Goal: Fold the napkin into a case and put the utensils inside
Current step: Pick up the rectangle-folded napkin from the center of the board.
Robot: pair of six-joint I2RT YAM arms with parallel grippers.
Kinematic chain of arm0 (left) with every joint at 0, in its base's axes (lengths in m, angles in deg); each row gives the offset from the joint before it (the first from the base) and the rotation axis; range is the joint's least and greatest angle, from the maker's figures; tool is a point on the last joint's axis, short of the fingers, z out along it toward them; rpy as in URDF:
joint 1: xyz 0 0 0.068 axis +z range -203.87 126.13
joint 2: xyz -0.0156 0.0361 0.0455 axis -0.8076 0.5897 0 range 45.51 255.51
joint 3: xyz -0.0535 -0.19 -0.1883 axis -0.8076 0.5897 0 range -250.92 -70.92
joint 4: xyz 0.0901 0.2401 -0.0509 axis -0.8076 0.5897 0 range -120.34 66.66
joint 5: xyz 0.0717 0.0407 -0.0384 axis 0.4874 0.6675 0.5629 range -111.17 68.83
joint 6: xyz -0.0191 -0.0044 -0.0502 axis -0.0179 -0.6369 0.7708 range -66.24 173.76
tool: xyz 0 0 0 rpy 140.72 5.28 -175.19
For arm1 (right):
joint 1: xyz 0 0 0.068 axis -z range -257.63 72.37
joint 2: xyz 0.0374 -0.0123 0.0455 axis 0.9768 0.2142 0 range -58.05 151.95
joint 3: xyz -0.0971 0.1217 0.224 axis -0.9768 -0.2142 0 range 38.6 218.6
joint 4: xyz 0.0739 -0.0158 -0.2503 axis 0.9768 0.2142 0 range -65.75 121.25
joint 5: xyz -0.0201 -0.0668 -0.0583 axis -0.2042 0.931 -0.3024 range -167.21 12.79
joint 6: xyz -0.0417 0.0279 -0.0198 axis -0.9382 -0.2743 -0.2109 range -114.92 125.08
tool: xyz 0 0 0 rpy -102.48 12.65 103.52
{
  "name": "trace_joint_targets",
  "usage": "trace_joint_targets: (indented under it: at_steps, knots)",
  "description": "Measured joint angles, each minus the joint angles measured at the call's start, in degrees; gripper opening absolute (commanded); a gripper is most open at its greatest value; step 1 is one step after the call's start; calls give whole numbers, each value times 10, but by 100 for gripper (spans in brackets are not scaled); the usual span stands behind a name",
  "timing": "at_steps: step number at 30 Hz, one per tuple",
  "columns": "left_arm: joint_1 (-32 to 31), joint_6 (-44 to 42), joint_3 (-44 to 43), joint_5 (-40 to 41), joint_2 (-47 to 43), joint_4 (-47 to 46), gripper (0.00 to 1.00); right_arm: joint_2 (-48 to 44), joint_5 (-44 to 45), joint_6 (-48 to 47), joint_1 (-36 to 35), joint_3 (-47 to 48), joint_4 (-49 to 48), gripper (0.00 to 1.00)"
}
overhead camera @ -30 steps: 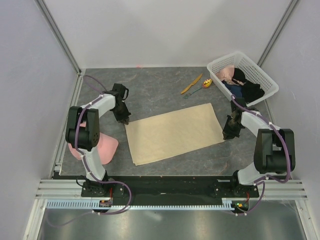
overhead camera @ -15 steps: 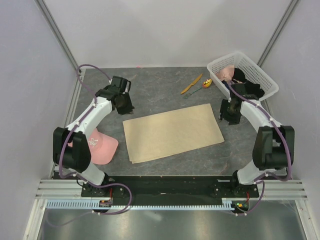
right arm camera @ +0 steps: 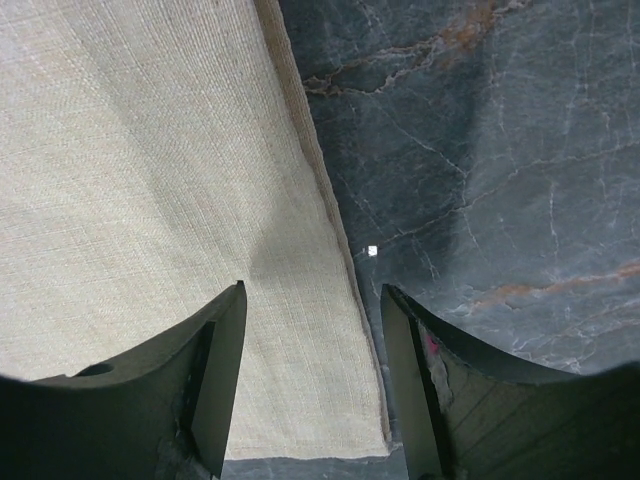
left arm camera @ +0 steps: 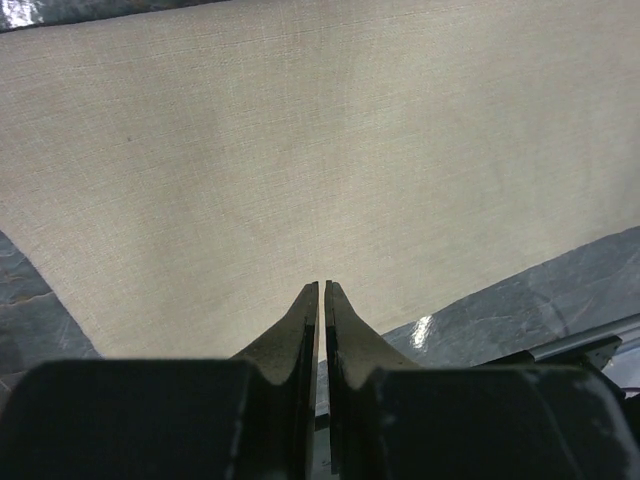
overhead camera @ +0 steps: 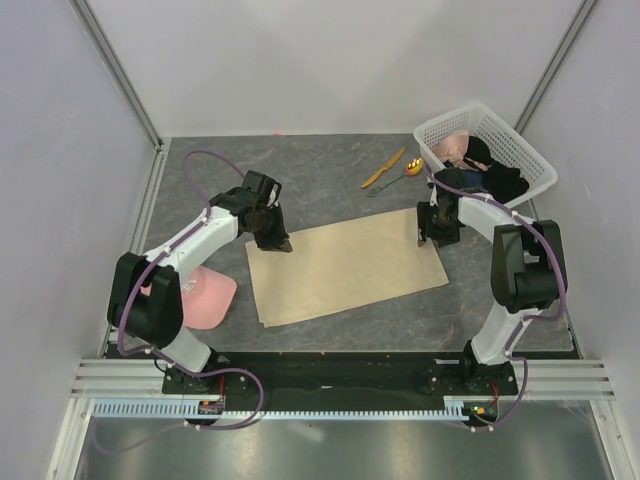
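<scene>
Since a second ago both arms have swung inward, and the right jaws have spread. The plain beige cloth napkin (overhead camera: 345,265) lies flat on the dark marbled tabletop (overhead camera: 320,180), between the two arms. Its long axis runs left to right, with the right end tilted slightly away.

The left gripper (left arm camera: 321,285) hangs over the far-left corner with its fingers almost together. Only a thin slit shows between them, and no cloth is visibly pinched. The right gripper (right arm camera: 312,288) stands wide open and empty, straddling the napkin's right-hand edge near the far-right corner. One finger is over cloth, the other over bare table.

The next fold probably hinges on that edge: it runs lengthwise between the right jaws, so closing there would catch it.

The small orange plastic knife (overhead camera: 384,168) and the yellow-bowled, green-handled spoon (overhead camera: 411,168) lie beyond the far edge, clearly nearer the right arm.
</scene>
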Motion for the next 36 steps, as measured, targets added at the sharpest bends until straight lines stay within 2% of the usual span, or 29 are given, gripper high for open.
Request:
trace_joint_targets:
  at_steps: [5,8,10,11,14,15,18,26,36]
  knots:
    - [-7,5,10,-17,0,-15,11,23,0,-9,-3,1,-16,60]
    - [-10,9,21,-23,0,-23,11,24,10,-12,-8,1,-18,48]
    - [-11,12,28,-24,0,-26,11,24,17,-11,-9,-3,-25,36]
    - [-11,14,31,-25,0,-28,11,24,18,-10,-9,-5,-28,26]
    - [-11,19,37,-30,0,-34,11,23,16,-5,-9,-10,-42,16]
    - [-12,21,38,-32,0,-37,11,22,15,-4,-10,-12,-45,9]
    - [-14,31,46,-40,0,-50,11,19,14,-1,-12,-14,-50,2]
    - [-31,78,45,-73,50,-97,11,7,44,4,-19,-14,-23,0]
    - [-100,162,-52,-84,214,-152,10,-93,100,5,-14,-14,40,0]
